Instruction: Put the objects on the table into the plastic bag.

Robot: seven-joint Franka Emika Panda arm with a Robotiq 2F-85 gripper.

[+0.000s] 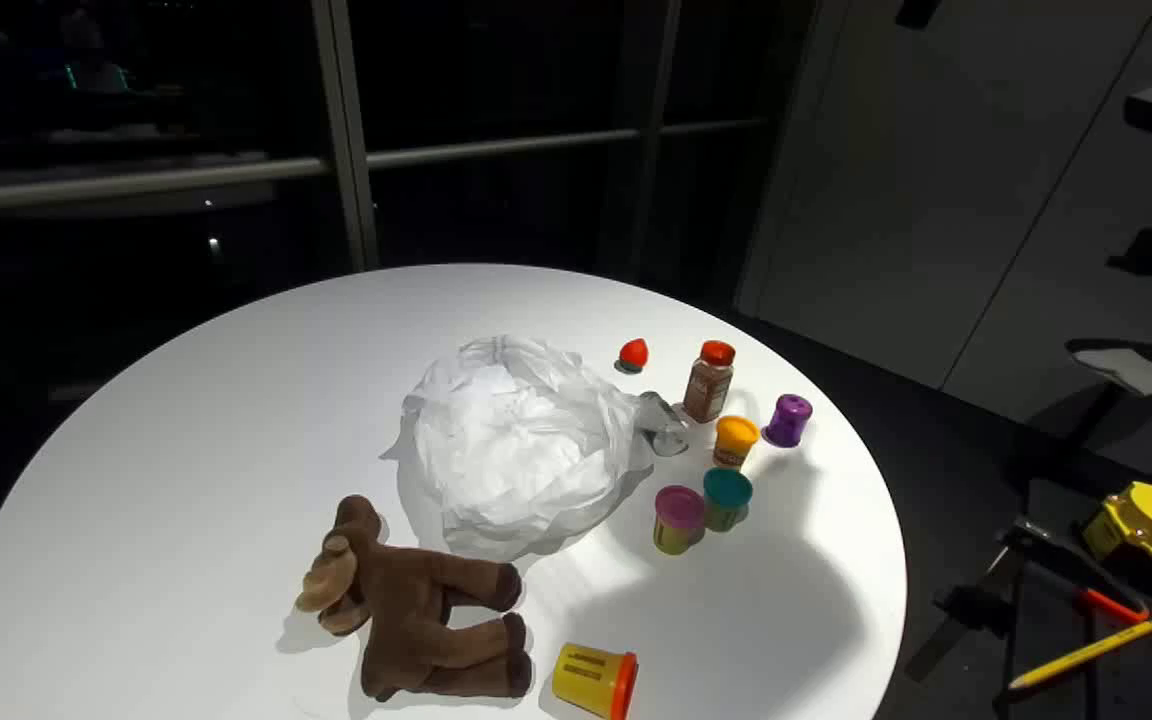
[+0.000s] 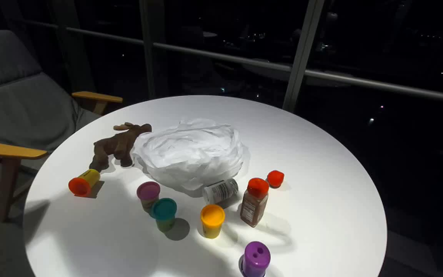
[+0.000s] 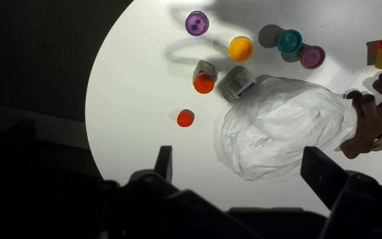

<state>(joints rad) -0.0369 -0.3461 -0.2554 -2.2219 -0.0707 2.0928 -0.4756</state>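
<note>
I am looking at a round white table (image 1: pixel 186 450) that is spreading across both exterior views. In an exterior view a grey armchair (image 2: pixel 14 96) is standing beside it. The translucent white plastic bag (image 1: pixel 516 450) is lying crumpled on the table, forming a loose, wrinkled heap. The brown plush toy (image 1: pixel 408 615) is lying on its side just beside the bag; whether the two are touching, I am not able to tell. In the wrist view I am seeing my gripper (image 3: pixel 239 161) hanging above the table, its jaws standing wide apart, with part of the bag showing between them from that angle.

Among the smaller objects, the red-capped bottle (image 2: pixel 253 209) is standing upright, showing brown contents. Near it, a clear bottle (image 2: pixel 221 191) with a printed label is lying on its side, right next to the bag. A yellow tub (image 1: pixel 584 677) with an orange-red lid is lying on its side near the toy's feet. The pink-lidded tub (image 1: pixel 676 522) and the teal-lidded tub (image 1: pixel 726 500) are standing just beside each other, and the orange-lidded tub (image 2: pixel 212 221) is standing near the clear bottle. The purple container (image 2: pixel 256 259) is standing closer to the table's edge, showing two holes on top. A small red piece (image 2: pixel 275 179) is resting near the red-capped bottle.
</note>
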